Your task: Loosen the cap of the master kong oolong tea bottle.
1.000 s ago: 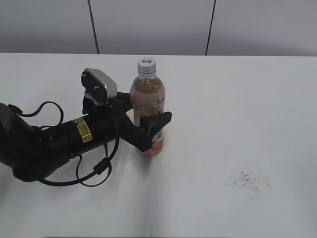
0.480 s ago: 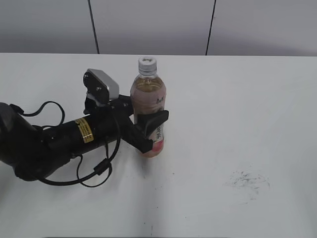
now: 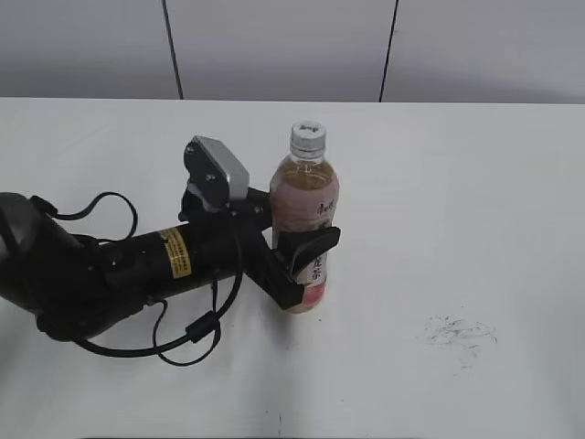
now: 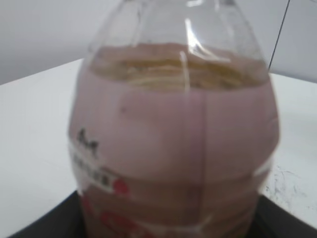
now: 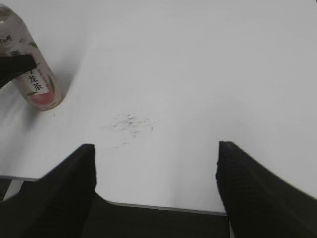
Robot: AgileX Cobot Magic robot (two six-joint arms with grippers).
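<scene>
The master kong oolong tea bottle stands upright on the white table, amber tea inside, pink label round its body. Its white-grey cap with a small dark mark sits on the neck. My left gripper is shut on the bottle's lower body. The bottle fills the left wrist view, where the cap is out of frame. In the right wrist view the bottle stands at the far left and my right gripper is open and empty, well above the table's near edge. It does not show in the exterior view.
A patch of dark scuff marks lies on the table to the right of the bottle, also in the right wrist view. The table's front edge runs well under the right gripper. A grey wall stands behind.
My left gripper has closed on the bottle and slid it to the right and a little nearer, the arm moving with it.
</scene>
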